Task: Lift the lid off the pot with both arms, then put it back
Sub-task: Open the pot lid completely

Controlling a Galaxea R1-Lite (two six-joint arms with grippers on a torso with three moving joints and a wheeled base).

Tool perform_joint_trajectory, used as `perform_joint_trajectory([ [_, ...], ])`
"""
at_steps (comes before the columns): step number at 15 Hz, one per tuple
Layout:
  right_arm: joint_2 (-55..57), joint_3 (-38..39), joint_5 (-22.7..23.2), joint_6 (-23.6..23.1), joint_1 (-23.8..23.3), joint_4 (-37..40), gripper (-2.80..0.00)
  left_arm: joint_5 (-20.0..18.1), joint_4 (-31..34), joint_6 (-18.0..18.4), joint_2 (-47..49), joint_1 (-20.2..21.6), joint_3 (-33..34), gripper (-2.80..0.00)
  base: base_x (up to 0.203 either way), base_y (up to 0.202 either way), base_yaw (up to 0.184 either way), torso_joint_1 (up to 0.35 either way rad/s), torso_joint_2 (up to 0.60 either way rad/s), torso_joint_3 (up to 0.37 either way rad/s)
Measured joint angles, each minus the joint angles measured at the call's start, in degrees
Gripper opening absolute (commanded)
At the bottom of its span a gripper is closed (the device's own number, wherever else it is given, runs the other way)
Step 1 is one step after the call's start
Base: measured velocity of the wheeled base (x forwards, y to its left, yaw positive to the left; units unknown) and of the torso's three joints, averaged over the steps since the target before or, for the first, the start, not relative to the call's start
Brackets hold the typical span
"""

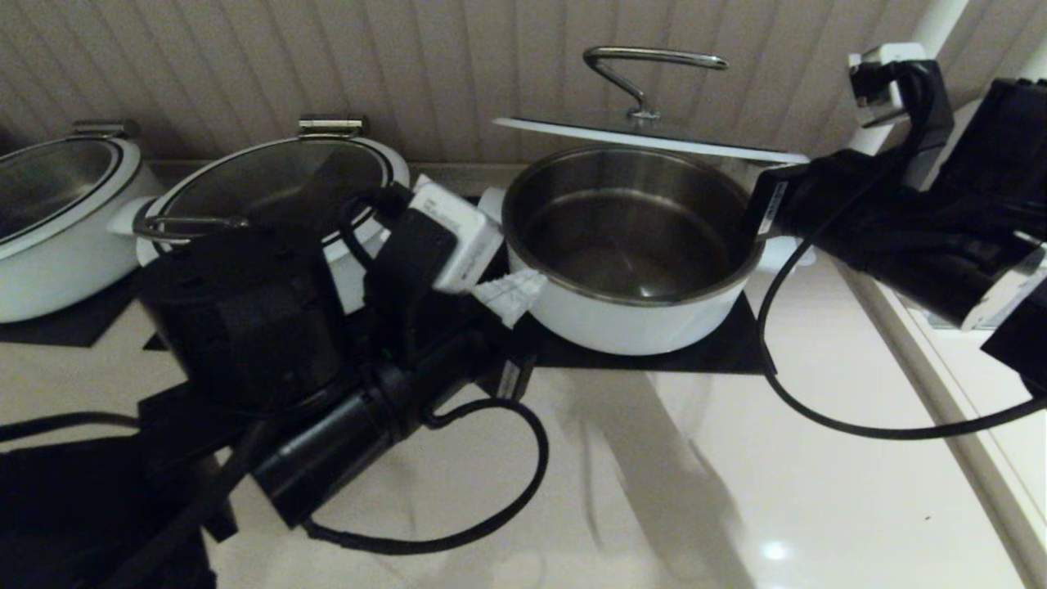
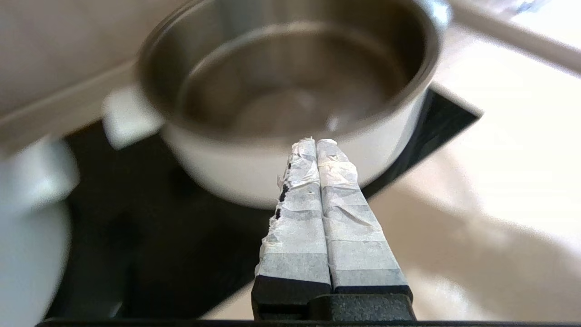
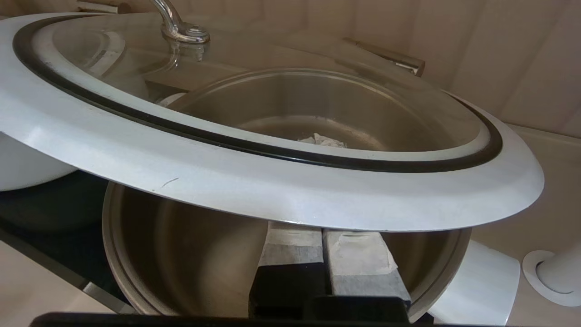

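The round glass lid with broad white rim (image 1: 654, 139) hovers level above the wide white steel-lined pot (image 1: 630, 245), its right edge resting on the closed right claw (image 3: 323, 238), while the closed, empty left claw (image 1: 511, 294) touches the pot's near-left rim.

Beige counter (image 1: 736, 491) w/ black mat (image 1: 720, 343) under pot (image 1: 630, 319); 2 other pots (image 1: 49, 270) left.

readable text: none in any view
left arm sticker (image 1: 509, 378): small white label, print too small to make out
right arm sticker (image 1: 773, 208): narrow white strip label, marks not legible
lid (image 3: 272, 190): plain white rim, no brand or marking
pot (image 1: 630, 319): plain white wall, no lettering
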Motion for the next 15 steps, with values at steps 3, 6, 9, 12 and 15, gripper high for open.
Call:
perform_joint_trajectory([
  [3, 0.0, 0.0, 0.0, 0.0, 0.0, 0.1, -2.80, 4.7, 0.5, 0.0, -6.3, 1.1, 8.5, -2.80, 0.000, 0.000, 0.000, 0.000, 0.00, 0.000],
  [6, 0.0, -0.1, 0.0, 0.0, 0.0, 0.0, -2.80, 5.9, 1.1, -0.1, -13.6, 8.0, 17.8, -2.80, 0.000, 0.000, 0.000, 0.000, 0.00, 0.000],
  [9, 0.0, -0.1, 0.1, 0.0, 0.0, 0.0, -2.80, 7.5, 5.0, -0.3, -21.8, 17.1, 25.8, -2.80, 0.000, 0.000, 0.000, 0.000, 0.00, 0.000],
  [12, 0.0, -0.1, 0.1, -0.1, 0.0, 0.0, -2.80, 15.5, 13.2, -0.4, -30.1, 20.8, 31.6, -2.80, 0.000, 0.000, 0.000, 0.000, 0.00, 0.000],
  [15, 0.0, -0.1, 0.1, -0.2, 0.0, 0.0, -2.80, 21.5, 22.7, -0.6, -39.4, 21.5, 36.4, -2.80, 0.000, 0.000, 0.000, 0.000, 0.00, 0.000],
])
